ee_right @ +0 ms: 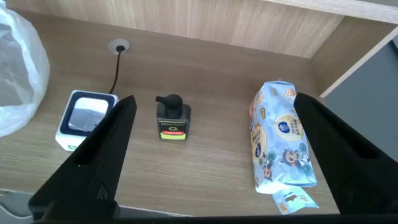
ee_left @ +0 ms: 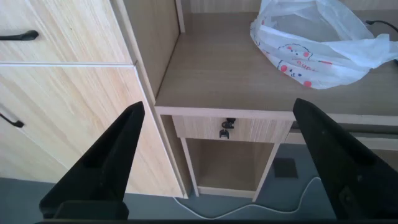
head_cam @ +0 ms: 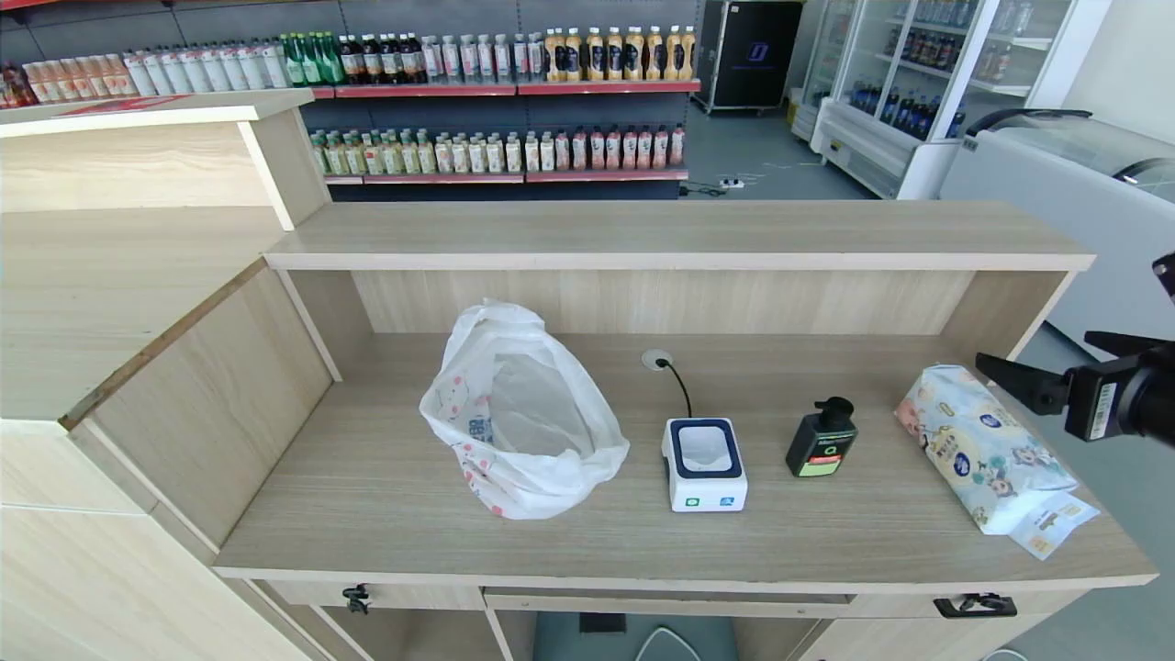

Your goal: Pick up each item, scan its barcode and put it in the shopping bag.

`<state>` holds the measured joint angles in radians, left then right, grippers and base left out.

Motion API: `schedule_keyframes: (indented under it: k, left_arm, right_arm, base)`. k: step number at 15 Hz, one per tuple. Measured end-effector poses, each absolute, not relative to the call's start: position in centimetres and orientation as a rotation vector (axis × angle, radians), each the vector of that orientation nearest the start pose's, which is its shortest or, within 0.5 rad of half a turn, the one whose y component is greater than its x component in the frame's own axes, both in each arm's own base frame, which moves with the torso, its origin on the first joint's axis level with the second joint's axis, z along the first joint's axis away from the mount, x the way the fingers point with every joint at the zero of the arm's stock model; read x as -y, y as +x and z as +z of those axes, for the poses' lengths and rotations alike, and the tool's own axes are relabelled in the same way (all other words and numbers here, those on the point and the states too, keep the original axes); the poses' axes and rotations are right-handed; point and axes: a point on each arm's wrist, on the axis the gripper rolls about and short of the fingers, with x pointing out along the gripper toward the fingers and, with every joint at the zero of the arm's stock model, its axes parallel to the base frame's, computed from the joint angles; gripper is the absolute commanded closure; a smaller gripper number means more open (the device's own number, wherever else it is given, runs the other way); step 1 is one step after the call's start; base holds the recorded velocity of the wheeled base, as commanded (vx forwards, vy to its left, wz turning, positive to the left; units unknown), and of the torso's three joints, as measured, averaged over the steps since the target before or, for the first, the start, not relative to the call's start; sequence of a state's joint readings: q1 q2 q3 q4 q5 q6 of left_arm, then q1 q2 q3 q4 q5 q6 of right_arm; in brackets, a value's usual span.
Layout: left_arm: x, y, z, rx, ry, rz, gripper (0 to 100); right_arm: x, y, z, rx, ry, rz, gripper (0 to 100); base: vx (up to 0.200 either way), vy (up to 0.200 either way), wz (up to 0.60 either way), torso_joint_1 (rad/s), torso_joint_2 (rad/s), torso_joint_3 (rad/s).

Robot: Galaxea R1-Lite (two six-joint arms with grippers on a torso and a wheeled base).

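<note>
Pale wood counter [head_cam: 367, 496] runs under a raised ledge, with shelves of bottled drinks [head_cam: 505, 55] across the aisle behind it. Our right claw [ee_right: 216, 98] hangs over the counter's right end, its two black fingers spread wide with nothing between them. Directly under and slightly ahead of that claw lies the patterned tissue pack [head_cam: 982, 450], flat on the wood near the right edge. Farther to the claw's left stands the dark pump bottle [head_cam: 822, 441], upright and well apart from the pack. Just beyond the bottle, still leftward from the claw, sits the white barcode scanner [head_cam: 703, 464], window facing up, its black cable [head_cam: 679, 386] running back to a hole in the counter. Farthest from this claw is the white shopping bag [head_cam: 523, 413], slumped with its mouth open, near the scanner but not touching it.

Our left claw [ee_left: 219, 106] is also splayed and empty, held high off the counter's left front corner. Ahead of it we see a drawer with a key [ee_left: 227, 126], and the bag lies above and beyond that.
</note>
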<state>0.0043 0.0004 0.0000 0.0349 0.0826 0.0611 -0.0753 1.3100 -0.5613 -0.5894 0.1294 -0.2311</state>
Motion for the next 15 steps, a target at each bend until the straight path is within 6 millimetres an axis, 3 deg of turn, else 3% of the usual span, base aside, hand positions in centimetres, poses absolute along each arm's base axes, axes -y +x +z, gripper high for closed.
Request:
schedule_keyframes:
  k: [3, 7, 10, 15]
  left_arm:
    - [-0.2, -2.3, 7.2, -0.038, 0.062, 0.086, 0]
    - [-0.2, -2.3, 7.2, -0.038, 0.062, 0.086, 0]
    - [-0.2, -2.3, 7.2, -0.038, 0.063, 0.086, 0]
    - [-0.2, -2.3, 7.2, -0.038, 0.063, 0.086, 0]
  right_arm:
    - [2.7, 23.0, 18.3, -0.267, -0.219, 0.064, 0]
    - [3.6, 24.0, 15.4, -0.369, -0.237, 0.126, 0]
    - [5.1, 24.6, 13.7, -0.401, -0.332, 0.217, 0]
    - [6.9, 25.9, 11.6, -0.423, -0.314, 0.345, 0]
  base:
    - [0.0, 0.0, 0.0, 0.0, 0.0, 0.0]
    - [0.0, 0.0, 0.0, 0.0, 0.0, 0.0]
    - [0.0, 0.0, 0.0, 0.0, 0.0, 0.0]
    - [0.0, 0.0, 0.0, 0.0, 0.0, 0.0]
